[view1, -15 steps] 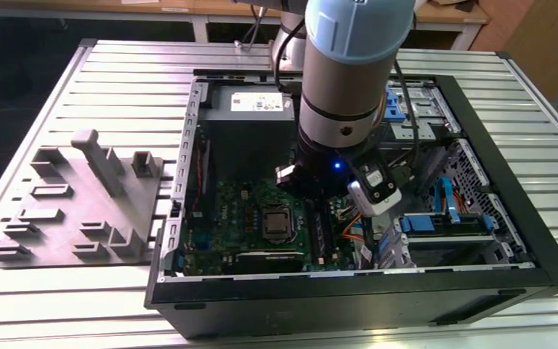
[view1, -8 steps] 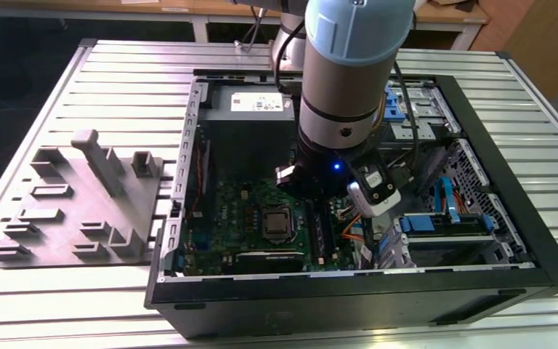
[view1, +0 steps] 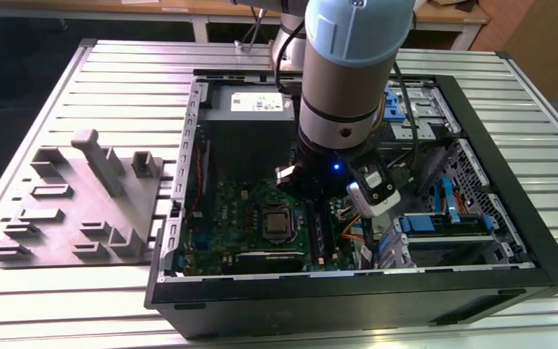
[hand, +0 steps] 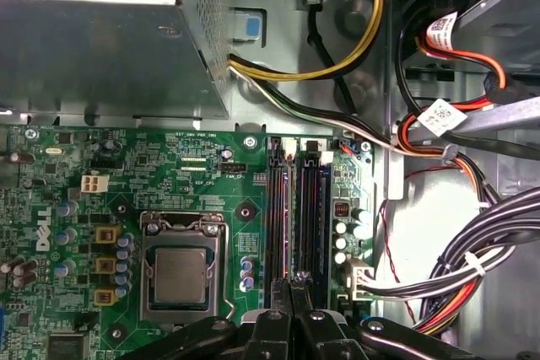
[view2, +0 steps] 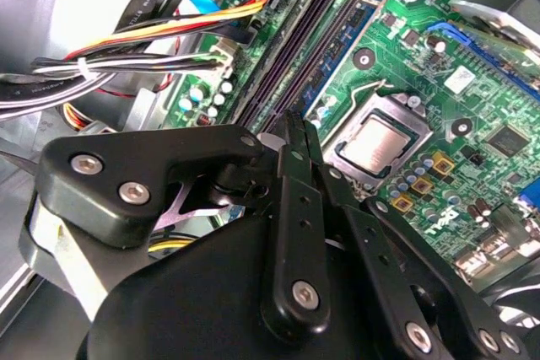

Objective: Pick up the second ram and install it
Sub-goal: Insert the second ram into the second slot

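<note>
gripper (hand: pixel 291 282), first wrist view: fingers are pressed together, tips over the memory slots (hand: pixel 319 208).
second ram (hand: pixel 289 217): seen edge-on in the slots, under the tips; whether it is gripped cannot be told.
second wrist view: closed tips are seen near the processor (view2: pixel 377 142).
exterior view: the arm (view1: pixel 342 73) is seen inside the open case (view1: pixel 357 287).

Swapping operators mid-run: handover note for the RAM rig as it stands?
Gripper: shut, tips at the memory slots on the motherboard, beside the CPU socket.
Second ram: cannot tell whether it is in the grip, nor whether it is seated in a slot.
Grey tray: outside the case, on the exterior view's left.
Done: arm is at the slots. Left: seating unconfirmed.
</note>
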Available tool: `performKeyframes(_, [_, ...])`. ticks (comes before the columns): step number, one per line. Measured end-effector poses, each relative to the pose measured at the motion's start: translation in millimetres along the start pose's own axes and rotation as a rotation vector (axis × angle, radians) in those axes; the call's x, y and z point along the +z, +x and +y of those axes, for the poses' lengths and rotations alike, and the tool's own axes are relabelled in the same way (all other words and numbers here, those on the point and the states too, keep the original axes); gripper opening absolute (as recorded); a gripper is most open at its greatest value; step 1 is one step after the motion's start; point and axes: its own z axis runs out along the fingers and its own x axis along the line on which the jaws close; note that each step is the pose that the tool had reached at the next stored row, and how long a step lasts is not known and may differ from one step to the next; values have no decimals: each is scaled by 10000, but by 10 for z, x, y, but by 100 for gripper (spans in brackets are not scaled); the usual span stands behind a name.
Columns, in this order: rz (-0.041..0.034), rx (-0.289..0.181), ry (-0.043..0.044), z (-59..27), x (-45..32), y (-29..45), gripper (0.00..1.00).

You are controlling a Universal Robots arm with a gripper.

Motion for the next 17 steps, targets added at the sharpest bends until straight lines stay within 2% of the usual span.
performKeyframes(2, [1,-9,0,1,3,0,11])
performKeyframes(6, [0,-6,-74,5,22,2,11])
performKeyframes(8, [0,-7,-78,8,26,1,11])
performKeyframes(10, [0,-9,-62,9,31,1,11])
performKeyframes(13, [1,-12,33,8,34,8,11])
performKeyframes(17, [1,-13,37,10,39,10,11])
